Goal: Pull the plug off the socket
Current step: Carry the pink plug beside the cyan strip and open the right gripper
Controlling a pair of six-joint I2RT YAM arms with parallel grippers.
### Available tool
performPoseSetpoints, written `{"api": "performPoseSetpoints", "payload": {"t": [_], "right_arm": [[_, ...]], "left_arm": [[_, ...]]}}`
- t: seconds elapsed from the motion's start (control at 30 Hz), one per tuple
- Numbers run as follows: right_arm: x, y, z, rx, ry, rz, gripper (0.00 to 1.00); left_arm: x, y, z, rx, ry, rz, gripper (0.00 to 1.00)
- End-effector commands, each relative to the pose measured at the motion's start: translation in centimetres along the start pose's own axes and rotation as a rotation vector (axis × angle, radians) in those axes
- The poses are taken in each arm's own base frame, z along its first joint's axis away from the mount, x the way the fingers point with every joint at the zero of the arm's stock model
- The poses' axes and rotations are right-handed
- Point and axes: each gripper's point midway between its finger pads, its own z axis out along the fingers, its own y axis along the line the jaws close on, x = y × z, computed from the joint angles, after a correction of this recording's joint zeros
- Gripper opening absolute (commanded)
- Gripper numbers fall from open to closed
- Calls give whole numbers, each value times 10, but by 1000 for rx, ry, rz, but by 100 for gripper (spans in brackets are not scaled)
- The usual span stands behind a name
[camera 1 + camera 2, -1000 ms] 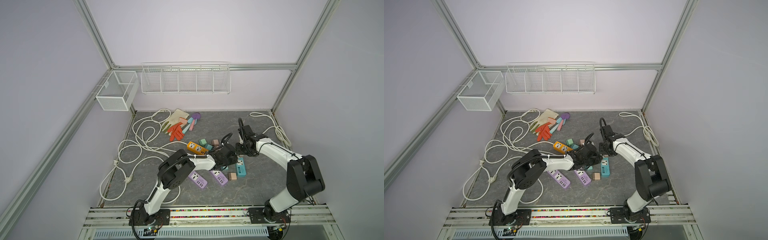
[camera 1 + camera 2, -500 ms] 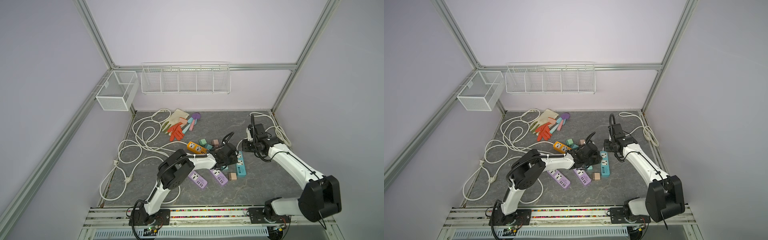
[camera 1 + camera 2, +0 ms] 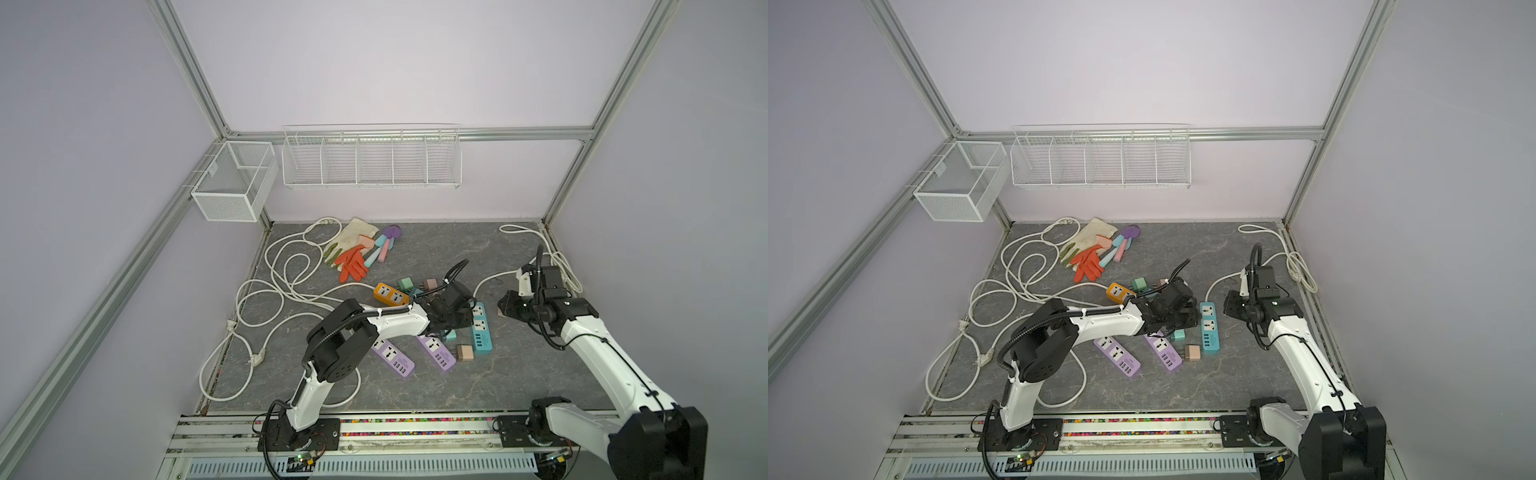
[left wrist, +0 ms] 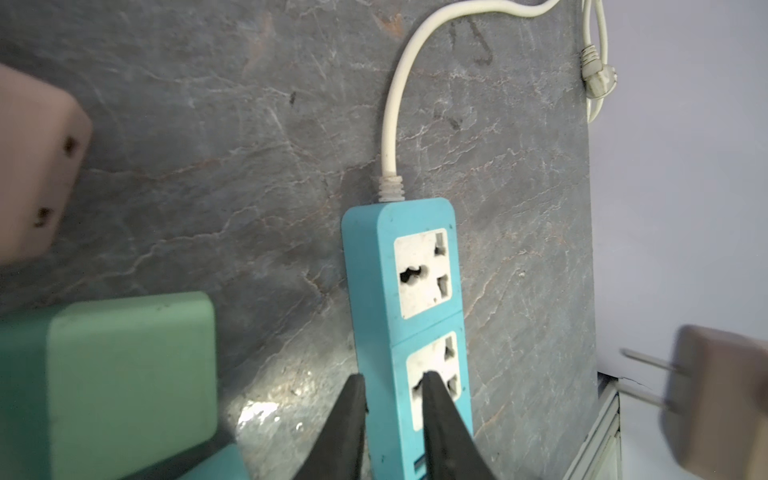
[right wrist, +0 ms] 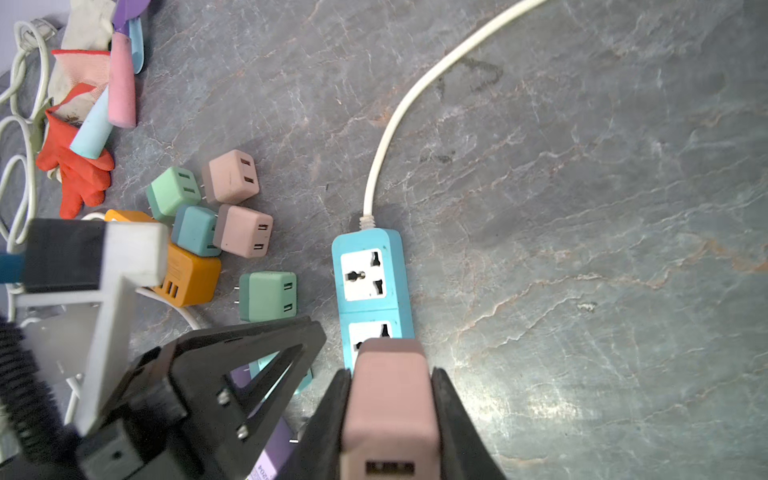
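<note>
The blue socket strip [image 3: 482,332] [image 3: 1209,328] [image 5: 365,237] lies on the grey mat, both of its sockets bare. The dusty-pink plug [image 5: 390,399] hangs clear of it, its prongs free in the air [image 4: 723,411], and my right gripper [image 5: 390,372] [image 3: 509,309] is shut on the plug's sides, to the right of the strip. My left gripper [image 4: 392,376] [image 3: 467,320] hovers just left of the strip. Both fingers are clear of the strip, with only a narrow gap between them.
Loose green, teal and pink charger blocks [image 5: 232,208], an orange strip [image 3: 390,294] and two purple strips [image 3: 392,357] crowd the left of the blue one. Gloves [image 3: 353,259] and white cables [image 3: 282,291] lie further left. Wire baskets [image 3: 370,156] hang on the back wall.
My right gripper has pulled away from the blue strip to the right and up, taking the pink plug with it. The left gripper has come off the strip, a little to the left.
</note>
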Motion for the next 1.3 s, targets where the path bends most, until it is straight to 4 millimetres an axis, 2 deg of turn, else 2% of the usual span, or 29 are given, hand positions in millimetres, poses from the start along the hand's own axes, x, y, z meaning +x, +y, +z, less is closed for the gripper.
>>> {"api": "performPoseSetpoints", "payload": {"t": [0.0,0.17,0.67,1.03,1.27], "right_arm": [[0,6,2,-107,-9,83,29],[7,-6,10,-137,-21,183,29],[46,-42,39,-91,1,303,29],[59,-53,53,-76,20,343,29],[64,-58,56,-44,43,370,34]], "left_arm": [[-16,-17,-23,29,-33,26,27],[-16,-14,-34,11,-37,36,28],[-14,-7,-47,-3,-43,41,30],[-12,-9,-47,7,-46,39,30],[-11,-8,-48,9,-50,37,30]]}}
